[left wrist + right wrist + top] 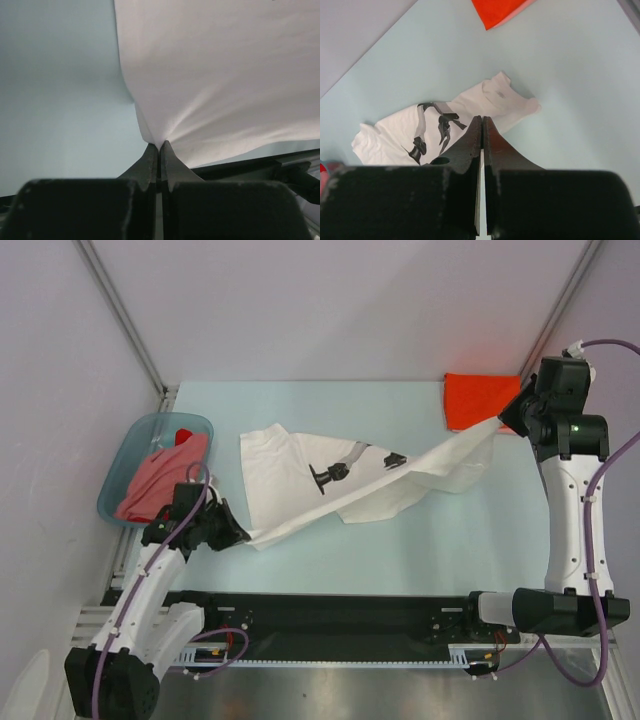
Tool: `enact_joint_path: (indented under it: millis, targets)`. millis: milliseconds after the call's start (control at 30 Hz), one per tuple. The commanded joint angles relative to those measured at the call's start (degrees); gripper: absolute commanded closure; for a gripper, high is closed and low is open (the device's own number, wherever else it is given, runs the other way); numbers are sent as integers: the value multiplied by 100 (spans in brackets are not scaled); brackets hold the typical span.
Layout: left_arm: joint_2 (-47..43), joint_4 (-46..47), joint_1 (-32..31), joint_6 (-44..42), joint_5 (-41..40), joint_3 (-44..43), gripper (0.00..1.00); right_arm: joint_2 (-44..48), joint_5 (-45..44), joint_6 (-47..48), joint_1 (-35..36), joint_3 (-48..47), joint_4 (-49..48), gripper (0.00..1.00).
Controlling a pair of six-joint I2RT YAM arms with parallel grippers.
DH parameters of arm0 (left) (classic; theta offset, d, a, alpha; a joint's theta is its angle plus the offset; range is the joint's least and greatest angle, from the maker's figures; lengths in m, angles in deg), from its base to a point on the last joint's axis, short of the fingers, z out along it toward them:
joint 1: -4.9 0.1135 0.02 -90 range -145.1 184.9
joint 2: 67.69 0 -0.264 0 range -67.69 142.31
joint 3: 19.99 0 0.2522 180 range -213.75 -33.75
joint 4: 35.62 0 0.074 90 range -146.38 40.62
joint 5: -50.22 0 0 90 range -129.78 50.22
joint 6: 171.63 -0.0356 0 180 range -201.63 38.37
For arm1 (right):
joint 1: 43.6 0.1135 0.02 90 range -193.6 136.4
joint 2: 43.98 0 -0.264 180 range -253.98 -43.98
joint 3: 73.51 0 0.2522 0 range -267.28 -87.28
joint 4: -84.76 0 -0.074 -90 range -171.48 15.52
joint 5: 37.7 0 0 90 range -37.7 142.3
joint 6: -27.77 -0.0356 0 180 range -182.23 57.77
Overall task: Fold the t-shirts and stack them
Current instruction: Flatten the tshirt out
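The large white cotton t-shirt with black prints (290,475) lies spread and creased across the middle of the pale counter (400,560). Its near-left corner is pinched in the closed left hand (160,144). Its right end reaches the right hand (512,418), whose fingers are pressed together; cloth is caught between them. A folded bright orange-red t-shirt (478,400) lies at the far right. A salmon-pink t-shirt (160,480) fills the blue-grey plastic basin (150,423) at left.

Bright even light, soft shadows, blurred near foregrounds
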Motion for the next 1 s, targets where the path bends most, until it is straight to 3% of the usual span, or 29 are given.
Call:
enact_joint_path:
  millis: [0,100,300,433,667,767,800,867,967]
  targets:
    - [-68,563,49,418,317,171,100,-51,-226,133,-12,-114,-325,100]
    - [-42,652,48,586,212,-153,100,-130,-112,80,-12,-210,-474,100]
    - [563,932,57,709,26,-2234,100,-525,371,-165,-100,-974,-1255,100]
    - [1869,995,57,429,176,-4176,99,-745,521,-210,-249,-1721,-1985,100]
    - [3928,283,259,-583,633,-8980,100,-527,390,-316,-592,-2259,-3749,100]
    - [3992,712,566,-32,1052,-9260,99,-412,328,-193,-601,-2364,-4138,100]
    - [3975,1009,932,449,1238,-9243,100,-351,319,-149,-601,-2469,-4201,100]
    - [3879,1502,1120,926,1903,-8910,100,-245,302,18,-601,-2522,-4411,100]
    - [3589,2303,1375,1569,2276,-8408,99,-69,231,124,-601,-2601,-4387,100]
